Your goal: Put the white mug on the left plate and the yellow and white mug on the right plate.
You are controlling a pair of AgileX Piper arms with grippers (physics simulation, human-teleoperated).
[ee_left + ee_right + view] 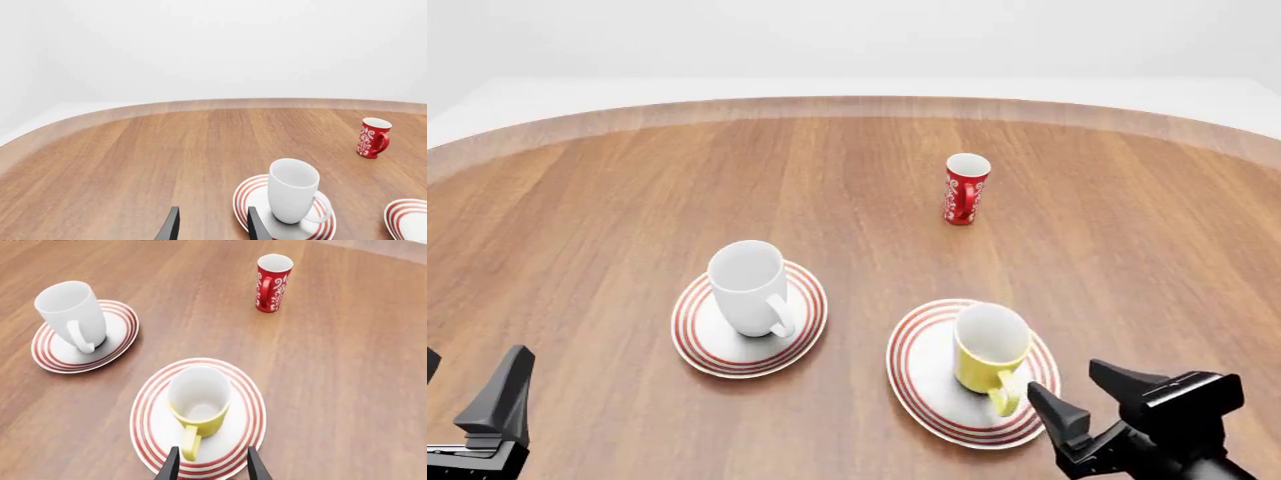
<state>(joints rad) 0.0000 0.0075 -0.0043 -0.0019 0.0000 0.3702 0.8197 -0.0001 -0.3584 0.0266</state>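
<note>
The white mug [747,285] stands upright on the left plate [701,345], handle toward the near side; it also shows in the left wrist view [292,190] and in the right wrist view [70,310]. The yellow and white mug [988,350] stands upright on the right plate [918,385]; in the right wrist view the mug [199,407] sits on its plate [245,415]. My left gripper [474,360] is open and empty, near the table's front left, apart from the left plate [245,197]. My right gripper [1065,380] is open and empty, just to the right of the yellow mug's handle.
A slim red cup with white markings [965,188] stands upright beyond the plates, right of centre; it also shows in the left wrist view [372,137] and the right wrist view [272,282]. The wooden table's curved far edge [854,105] runs across the back.
</note>
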